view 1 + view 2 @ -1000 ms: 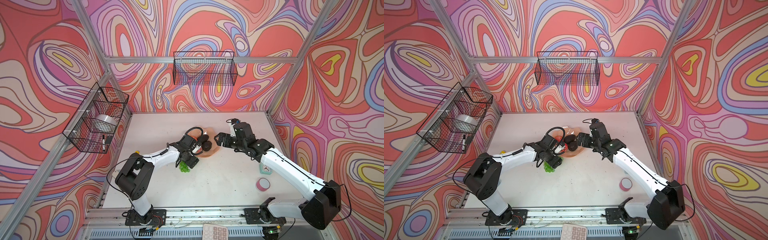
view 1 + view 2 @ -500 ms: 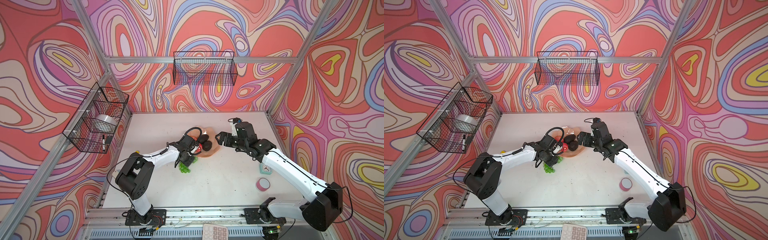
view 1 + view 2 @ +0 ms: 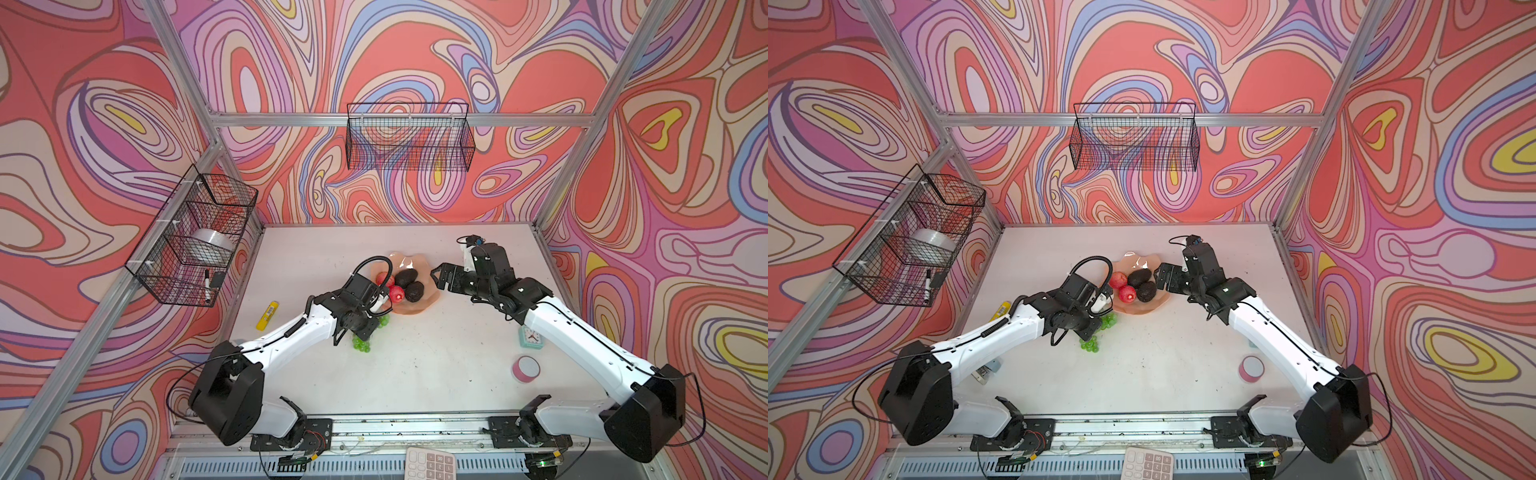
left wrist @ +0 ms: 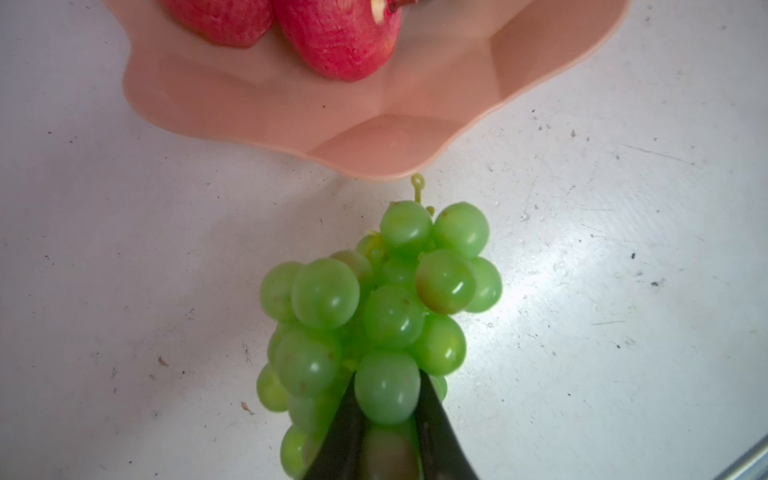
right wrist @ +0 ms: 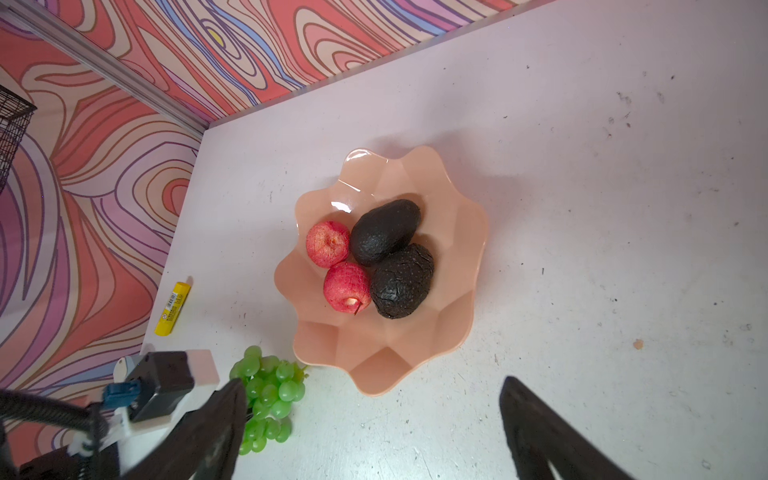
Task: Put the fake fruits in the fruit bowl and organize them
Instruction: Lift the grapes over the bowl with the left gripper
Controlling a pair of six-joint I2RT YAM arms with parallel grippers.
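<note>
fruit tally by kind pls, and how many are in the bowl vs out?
Apples: 2, in the bowl
Avocados: 2, in the bowl
Grape bunch: 1, outside the bowl, beside it
Total: 5 fruits, 4 in the bowl, 1 out

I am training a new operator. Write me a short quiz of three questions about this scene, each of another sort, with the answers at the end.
1. True or false: the grape bunch already lies inside the fruit bowl.
2. What does the left pincer grip? A: a red apple. B: the grape bunch. C: nothing.
3. How many avocados lie in the fruit bowl?

Key: 1 false; 2 B; 3 two.
</note>
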